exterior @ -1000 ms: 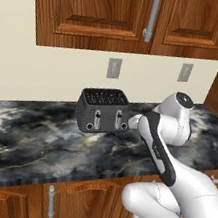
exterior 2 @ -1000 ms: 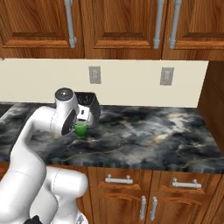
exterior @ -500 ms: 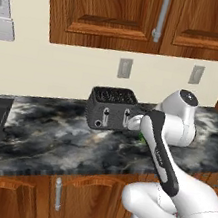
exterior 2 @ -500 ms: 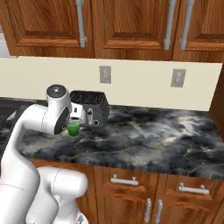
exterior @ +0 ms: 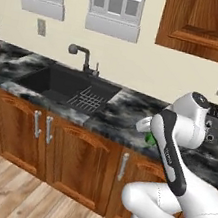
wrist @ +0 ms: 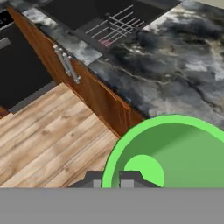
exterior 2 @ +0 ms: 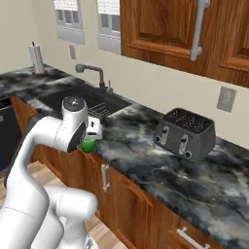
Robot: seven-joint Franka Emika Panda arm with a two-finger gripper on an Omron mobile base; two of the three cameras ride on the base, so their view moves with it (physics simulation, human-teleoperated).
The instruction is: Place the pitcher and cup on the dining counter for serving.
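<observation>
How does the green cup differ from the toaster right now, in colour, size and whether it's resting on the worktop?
Colour: the cup is bright green; the toaster is dark grey.
Size: the cup is tiny beside the bulky, boxy toaster.
Support: the cup is held in the shut gripper near the worktop's front edge; the toaster stands on the marble worktop near the wall.
Top: the cup is an open tumbler; the toaster has slots on top.

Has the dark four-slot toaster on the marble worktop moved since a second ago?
Cannot tell that it has. The toaster sits by the wall under the outlet, as before; the whole view has swung toward the sink, so the base moved.
</observation>
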